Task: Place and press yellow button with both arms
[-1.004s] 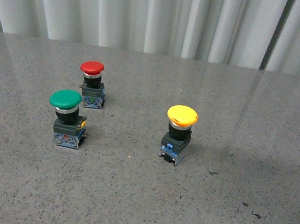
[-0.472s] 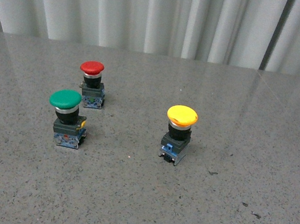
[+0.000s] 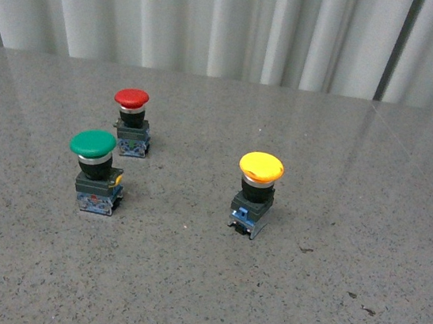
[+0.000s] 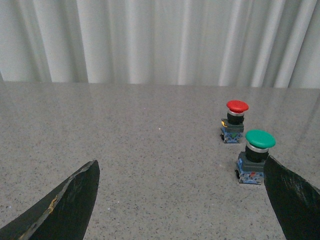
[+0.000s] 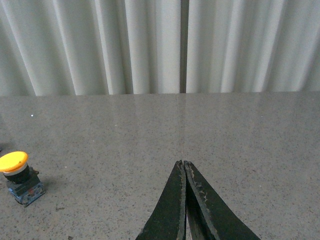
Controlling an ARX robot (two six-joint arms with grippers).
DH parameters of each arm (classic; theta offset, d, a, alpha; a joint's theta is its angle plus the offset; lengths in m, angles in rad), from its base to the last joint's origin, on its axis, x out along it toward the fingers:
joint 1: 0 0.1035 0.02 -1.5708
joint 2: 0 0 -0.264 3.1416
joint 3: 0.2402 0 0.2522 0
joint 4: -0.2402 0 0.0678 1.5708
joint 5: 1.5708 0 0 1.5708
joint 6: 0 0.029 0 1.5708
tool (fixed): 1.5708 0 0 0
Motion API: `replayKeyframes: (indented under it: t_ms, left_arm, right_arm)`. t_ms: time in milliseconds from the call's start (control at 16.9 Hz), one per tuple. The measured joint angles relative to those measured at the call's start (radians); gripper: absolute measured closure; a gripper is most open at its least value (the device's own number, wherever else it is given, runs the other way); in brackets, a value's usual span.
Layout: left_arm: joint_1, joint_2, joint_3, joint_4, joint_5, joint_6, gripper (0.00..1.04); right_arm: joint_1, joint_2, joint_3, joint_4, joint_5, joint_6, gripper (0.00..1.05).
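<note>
The yellow button stands upright on the grey speckled table, right of centre in the front view, with a yellow cap, black collar and blue-grey base. It also shows in the right wrist view, far off to the side of my right gripper, which is shut and empty, its two fingers pressed together. My left gripper is open and empty over bare table. Neither arm shows in the front view.
A green-capped button and a red-capped button stand at the left of the table. Both show in the left wrist view, the green one close by one left finger, the red one beyond it. White curtains hang behind.
The shadow on the table right of the yellow button has gone. The buttons have kept their places.
</note>
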Motion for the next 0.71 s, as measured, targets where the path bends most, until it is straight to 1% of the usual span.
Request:
replayKeyframes:
  t_ms: [531,709]
  left_arm:
    - [0.000,0.000,0.000,0.000,0.000,0.000,0.07]
    - [0.000,0.000,0.000,-0.001,-0.002,0.000,0.07]
  right_arm:
    - [0.000,-0.129,-0.066,-0.066,0.000,-0.005,1.03]
    - [0.000,-0.302,-0.092,-0.240,0.001,-0.007,1.03]
